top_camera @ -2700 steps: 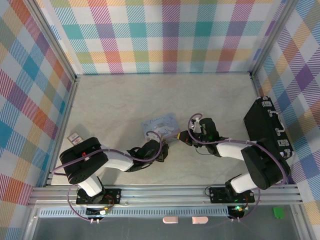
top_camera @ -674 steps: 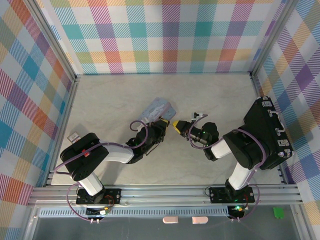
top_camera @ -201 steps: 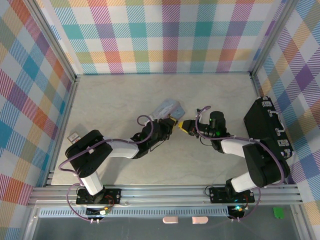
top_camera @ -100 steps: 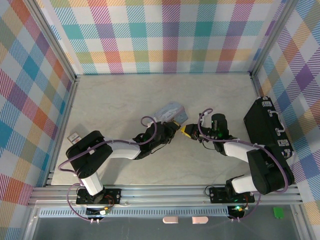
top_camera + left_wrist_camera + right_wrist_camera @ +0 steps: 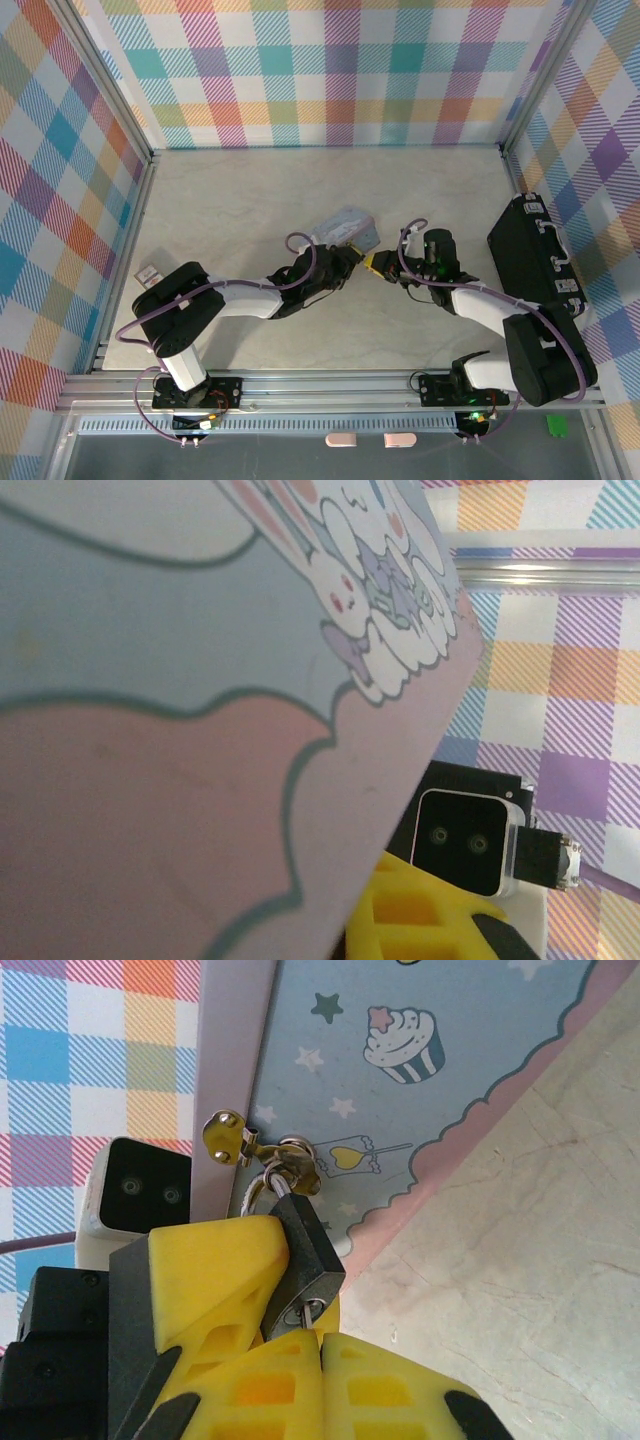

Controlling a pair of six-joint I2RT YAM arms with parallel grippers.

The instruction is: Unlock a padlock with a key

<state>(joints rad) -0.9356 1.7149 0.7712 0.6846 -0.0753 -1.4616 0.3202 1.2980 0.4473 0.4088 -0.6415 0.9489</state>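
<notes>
The padlock (image 5: 305,1257) hangs by its thin shackle (image 5: 256,1192) from the brass hasp (image 5: 230,1136) on the front of the pastel tin (image 5: 450,1080). The tin is tilted up above the table (image 5: 530,1270). The key (image 5: 306,1311) shows as a small silver sliver at the bottom face of the padlock, and I judge that it sits already in the keyhole (how deep, I cannot tell).

What could go wrong, in my judgement: the padlock is held in my left claw, but when I turn the key the whole body may swing or rotate with it, and then the lock will not open. The key is very thin, so a turn that is not in line with the keyhole may bend it or make it slip out of my grip. If the padlock shifts in the other grip, the key may be pulled out.

My right claw (image 5: 318,1348) is pressed together, pinching the key just under the padlock. My left claw (image 5: 343,262) appears clamped on the body of the padlock.
</notes>
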